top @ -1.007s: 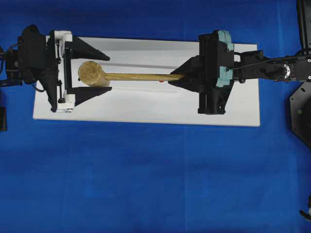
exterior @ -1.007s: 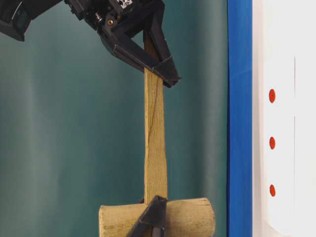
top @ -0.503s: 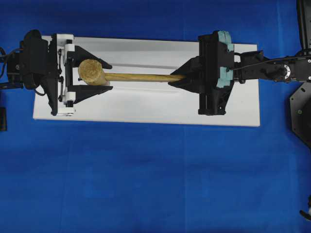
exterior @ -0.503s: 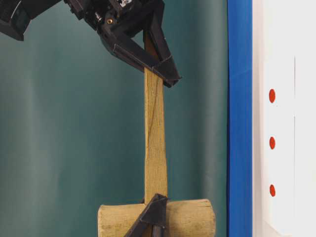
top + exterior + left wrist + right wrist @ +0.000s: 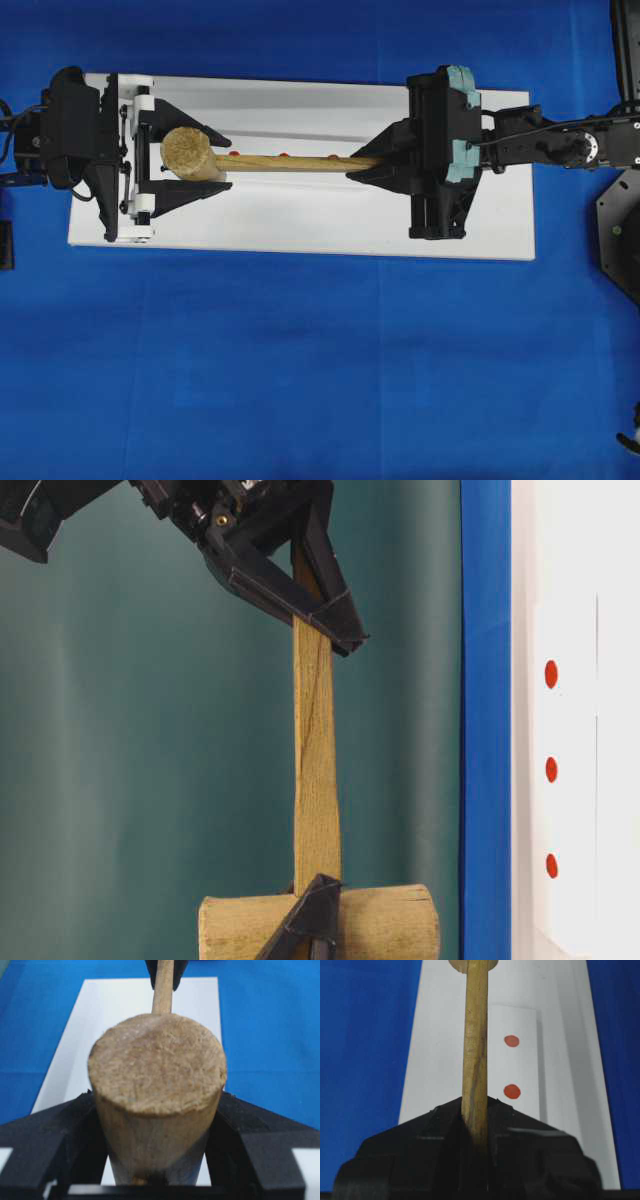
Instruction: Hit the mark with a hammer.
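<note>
White board [image 5: 300, 225]: hammer [image 5: 190, 152] head btwn L jaws, clamped; R jaws clamp handle end.

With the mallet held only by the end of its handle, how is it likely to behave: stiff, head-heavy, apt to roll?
The mallet probably stays stiff: its wooden handle runs straight. It is likely head-heavy, since the thick head sits far from the right claw. Set down, the cylindrical head might roll.
</note>
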